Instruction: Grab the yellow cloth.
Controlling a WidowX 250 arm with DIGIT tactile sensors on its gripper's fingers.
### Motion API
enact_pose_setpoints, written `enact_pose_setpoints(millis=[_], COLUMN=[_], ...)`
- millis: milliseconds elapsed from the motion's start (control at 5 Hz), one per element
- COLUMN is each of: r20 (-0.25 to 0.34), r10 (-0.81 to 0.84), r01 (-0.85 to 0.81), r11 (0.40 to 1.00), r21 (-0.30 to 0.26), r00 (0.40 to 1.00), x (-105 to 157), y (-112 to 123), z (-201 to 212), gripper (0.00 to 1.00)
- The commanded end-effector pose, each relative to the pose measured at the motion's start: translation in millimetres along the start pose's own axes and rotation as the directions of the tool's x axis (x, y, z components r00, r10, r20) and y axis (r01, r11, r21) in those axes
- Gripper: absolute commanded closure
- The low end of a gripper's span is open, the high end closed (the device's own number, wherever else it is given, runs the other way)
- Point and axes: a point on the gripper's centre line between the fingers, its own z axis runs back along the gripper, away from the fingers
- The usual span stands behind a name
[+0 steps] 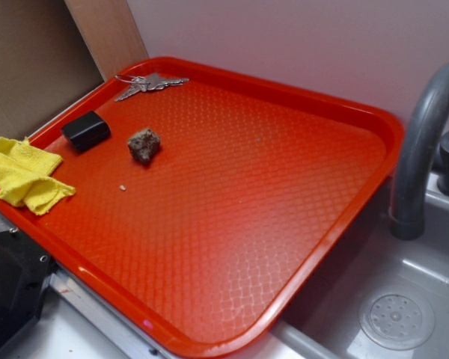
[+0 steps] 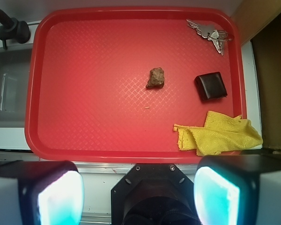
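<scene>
Hovering high with your gripper (image 2: 138,197) spread wide, you should descend onto the cloth's (image 2: 220,135) bunched middle, avoiding the tray (image 2: 131,153) rim.

No text, label, brand, number or sign can be read in either view. The black box (image 1: 86,130) at the upper left of the exterior view shows a plain dark face with no print. The keys (image 2: 210,33) at the upper right of the wrist view are too small for any stamping to be made out. The red tray (image 1: 374,123) carries only an embossed diamond pattern, no lettering. The yellow cloth (image 2: 218,135) shows no tag.
</scene>
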Motion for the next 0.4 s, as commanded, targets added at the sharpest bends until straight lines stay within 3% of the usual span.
enact_pose_setpoints(millis=[0,200], r20=[0.000,0.021], r10=[0.000,-0.148], r01=[0.000,0.146], r11=[1.000,0.986], r21=[0.000,0.080], r00=[1.000,0.989], x=[0.0,14.8], y=[0.0,43.7], z=[0.0,-48.3], gripper=[0.00,0.00])
